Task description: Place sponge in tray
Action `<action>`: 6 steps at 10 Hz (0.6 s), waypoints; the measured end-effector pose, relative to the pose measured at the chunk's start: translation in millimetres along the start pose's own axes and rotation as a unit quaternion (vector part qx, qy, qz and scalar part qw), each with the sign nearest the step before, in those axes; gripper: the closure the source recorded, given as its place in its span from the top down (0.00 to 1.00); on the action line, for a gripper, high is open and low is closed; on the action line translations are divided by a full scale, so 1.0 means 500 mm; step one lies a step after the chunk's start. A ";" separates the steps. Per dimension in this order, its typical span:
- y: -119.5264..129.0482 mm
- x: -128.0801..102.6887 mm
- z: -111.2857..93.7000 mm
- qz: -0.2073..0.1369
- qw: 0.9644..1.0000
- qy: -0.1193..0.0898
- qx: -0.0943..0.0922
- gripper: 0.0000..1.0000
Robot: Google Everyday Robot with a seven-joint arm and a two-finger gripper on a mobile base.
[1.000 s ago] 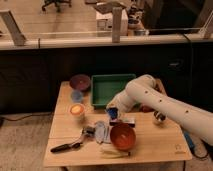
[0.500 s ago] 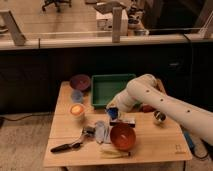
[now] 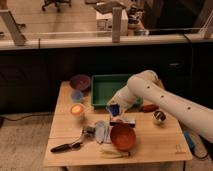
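Gripper [image 3: 114, 109] was closed on the flat, soft, dark blue sponge [image 3: 113, 111], held well above the table [image 3: 165, 142]. Directly behind it lay the green, raised-rim plastic tray [image 3: 103, 85]; in front stood the round orange bowl [image 3: 123, 137], with a pale cloth-like item [image 3: 101, 131] to its side.

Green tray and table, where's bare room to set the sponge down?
The green tray floor looks bare left of the gripper, which holds the sponge at its front rim. The table is free right of the orange bowl. Crowded between bowl and brush.
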 end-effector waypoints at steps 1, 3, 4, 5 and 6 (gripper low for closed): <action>-0.030 0.034 0.001 -0.016 1.000 0.005 0.000 0.00; -0.073 0.075 0.006 -0.035 0.999 0.016 0.004 0.00; -0.100 0.095 0.010 -0.045 0.999 0.028 0.007 0.00; -0.114 0.102 0.016 -0.049 0.998 0.036 0.009 0.00; -0.124 0.106 0.022 -0.045 0.998 0.043 0.011 0.00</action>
